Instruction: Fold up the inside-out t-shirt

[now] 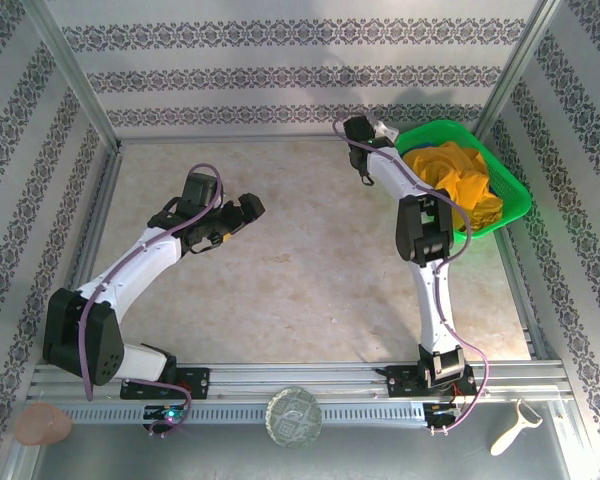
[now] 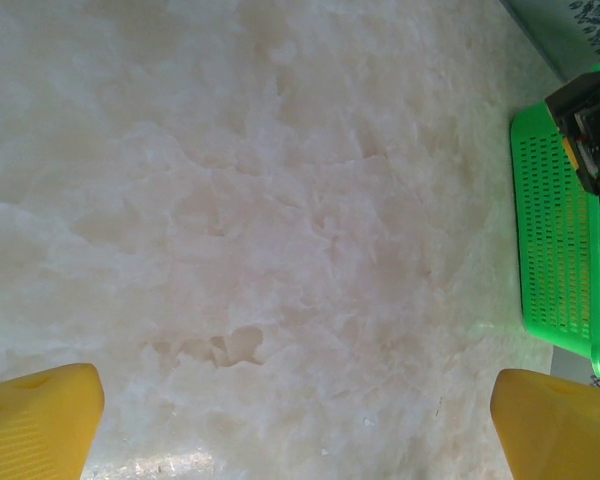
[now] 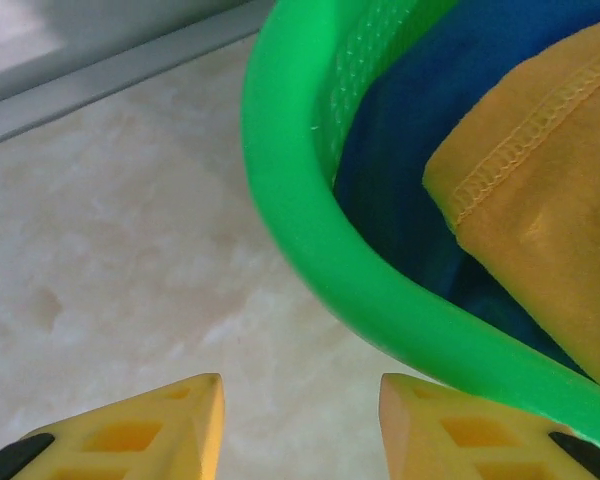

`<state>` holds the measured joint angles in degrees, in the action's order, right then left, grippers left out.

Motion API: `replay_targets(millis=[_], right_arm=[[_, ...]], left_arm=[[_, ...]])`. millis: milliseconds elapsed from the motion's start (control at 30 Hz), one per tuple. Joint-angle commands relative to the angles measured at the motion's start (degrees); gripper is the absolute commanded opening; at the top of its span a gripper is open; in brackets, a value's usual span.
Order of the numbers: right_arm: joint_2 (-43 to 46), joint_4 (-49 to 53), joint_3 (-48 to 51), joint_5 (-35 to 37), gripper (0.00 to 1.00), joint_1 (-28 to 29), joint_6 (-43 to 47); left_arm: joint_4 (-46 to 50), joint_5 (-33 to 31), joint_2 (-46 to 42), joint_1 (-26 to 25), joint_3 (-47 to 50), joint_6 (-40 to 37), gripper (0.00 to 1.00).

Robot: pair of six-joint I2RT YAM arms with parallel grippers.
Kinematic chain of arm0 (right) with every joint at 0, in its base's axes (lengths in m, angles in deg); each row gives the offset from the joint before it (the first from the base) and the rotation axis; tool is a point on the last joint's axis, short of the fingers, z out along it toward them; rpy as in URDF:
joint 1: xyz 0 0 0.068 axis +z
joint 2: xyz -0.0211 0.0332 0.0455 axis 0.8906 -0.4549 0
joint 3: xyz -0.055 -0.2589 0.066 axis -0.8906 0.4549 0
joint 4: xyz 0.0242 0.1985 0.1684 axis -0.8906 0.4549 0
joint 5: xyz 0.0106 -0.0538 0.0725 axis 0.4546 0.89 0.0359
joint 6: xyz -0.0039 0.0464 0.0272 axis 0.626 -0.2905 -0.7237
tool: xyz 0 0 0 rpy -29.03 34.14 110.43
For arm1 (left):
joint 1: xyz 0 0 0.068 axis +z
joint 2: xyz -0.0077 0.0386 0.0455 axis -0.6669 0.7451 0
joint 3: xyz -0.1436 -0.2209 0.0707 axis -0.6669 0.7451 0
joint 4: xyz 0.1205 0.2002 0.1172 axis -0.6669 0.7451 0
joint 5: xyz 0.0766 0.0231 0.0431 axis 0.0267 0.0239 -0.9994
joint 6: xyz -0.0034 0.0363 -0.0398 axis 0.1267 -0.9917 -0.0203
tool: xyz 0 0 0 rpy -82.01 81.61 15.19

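The inside-out t-shirt (image 1: 450, 180) is a mustard-yellow heap inside a green basket (image 1: 521, 201) at the back right of the table. In the right wrist view a stitched hem of the t-shirt (image 3: 540, 200) lies over a dark blue garment (image 3: 410, 130) inside the basket rim (image 3: 310, 230). My right gripper (image 1: 385, 130) (image 3: 300, 400) hovers just outside the basket's left rim, jaws partly apart with only table between them. My left gripper (image 1: 255, 207) (image 2: 295, 420) is wide open over bare table at centre left, far from the shirt.
The basket's mesh wall (image 2: 550, 240) appears at the right of the left wrist view. A metal frame rail (image 1: 310, 142) borders the table's back. On the near ledge lie a peeler (image 1: 515, 428), a round glass piece (image 1: 294, 415) and a pinkish object (image 1: 43, 425).
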<state>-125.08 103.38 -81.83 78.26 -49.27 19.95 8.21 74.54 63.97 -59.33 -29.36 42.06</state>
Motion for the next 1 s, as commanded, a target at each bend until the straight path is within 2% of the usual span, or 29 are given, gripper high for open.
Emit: replay_targets(millis=[0,133,367,433,500,600,667,767,833,967], right_arm=[[-4.73,5.86,-8.08,3.15,0.47,-1.66,1.26],[-9.34,8.55,-16.36,2.85,0.48,-3.1,1.26],[-12.68,7.69,-23.72,1.33,0.52,-5.31,2.22],[-11.9,5.6,-24.0,-3.89,0.55,-6.22,3.91],[-9.71,2.19,-23.47,-14.51,0.58,-7.05,6.44],[-3.12,-3.44,-19.21,-26.76,0.62,-6.76,8.81],[2.36,-5.98,-15.19,-29.69,0.67,-6.14,9.23],[10.55,-7.27,-8.86,-29.91,0.71,-6.17,8.64],[15.93,-6.98,-2.87,-26.41,0.8,-6.78,7.8],[25.94,-6.44,10.39,-21.4,0.9,-10.33,2.58]], left_arm=[[-2.26,1.2,0.7,0.78,-1.38,-0.22,0.99],[-2.18,1.77,1.39,1.06,-1.79,-0.07,0.99],[-0.57,1.98,2.89,1.3,-3.46,-1.14,0.99],[-0.41,1.9,3.07,1.27,-3.49,-1.18,0.99],[-0.41,1.75,3.15,1.27,-3.67,-1.2,0.99],[-0.16,1.55,3.16,1.32,-4.12,-1.47,0.99],[0.32,1.1,3.05,1.32,-4.53,-1.84,0.99],[2.07,0.31,2.73,1.25,-5.48,-2.98,0.99],[3.5,-0.44,2.13,1.3,-6.01,-3.16,0.99],[5.94,-1.0,0.13,1.3,-7.06,-4.1,0.99]])
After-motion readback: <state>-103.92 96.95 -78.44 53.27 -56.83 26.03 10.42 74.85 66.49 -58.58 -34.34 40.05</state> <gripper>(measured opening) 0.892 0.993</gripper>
